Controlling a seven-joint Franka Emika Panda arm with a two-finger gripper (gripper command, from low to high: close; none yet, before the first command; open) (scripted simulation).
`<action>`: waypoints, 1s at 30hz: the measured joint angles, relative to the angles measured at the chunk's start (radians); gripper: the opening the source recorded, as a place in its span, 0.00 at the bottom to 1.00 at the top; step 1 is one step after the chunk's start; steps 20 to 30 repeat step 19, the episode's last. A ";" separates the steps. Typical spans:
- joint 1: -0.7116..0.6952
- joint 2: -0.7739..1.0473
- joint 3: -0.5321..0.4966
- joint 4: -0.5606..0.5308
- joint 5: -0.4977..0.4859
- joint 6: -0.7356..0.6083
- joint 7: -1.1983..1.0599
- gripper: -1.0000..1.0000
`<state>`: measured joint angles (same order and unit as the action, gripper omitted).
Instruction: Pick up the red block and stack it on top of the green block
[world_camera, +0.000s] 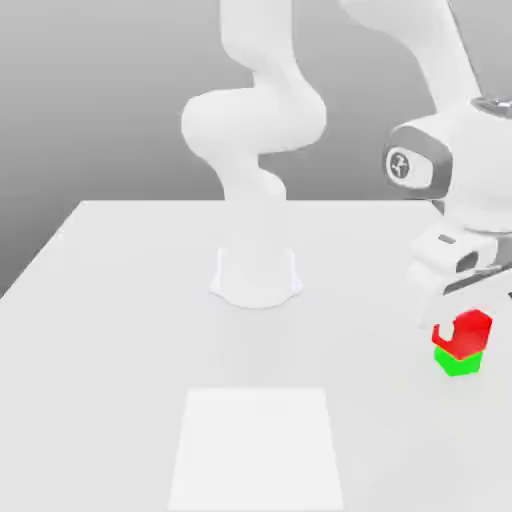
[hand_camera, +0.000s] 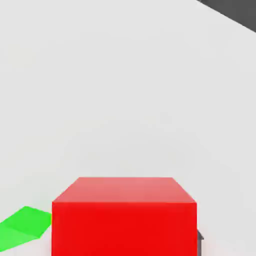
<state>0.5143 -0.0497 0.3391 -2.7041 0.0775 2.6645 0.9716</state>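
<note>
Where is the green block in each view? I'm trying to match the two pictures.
Exterior view: the green block sits on the white table at the exterior view's right, directly under the red block.
Hand view: a green corner shows beside the red block.
Shared landmark: the red block.

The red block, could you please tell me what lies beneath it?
The green block sits directly below the red block, which the shut tool grips. Whether they touch cannot be told; the red block covers most of the green block's top.
</note>
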 joint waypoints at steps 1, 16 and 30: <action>0.028 -0.014 0.016 -0.012 0.000 -0.003 0.021 0.00; 0.073 0.179 -0.010 -0.025 -0.230 0.185 0.229 1.00; 0.073 0.166 -0.006 -0.025 -0.214 0.174 0.218 1.00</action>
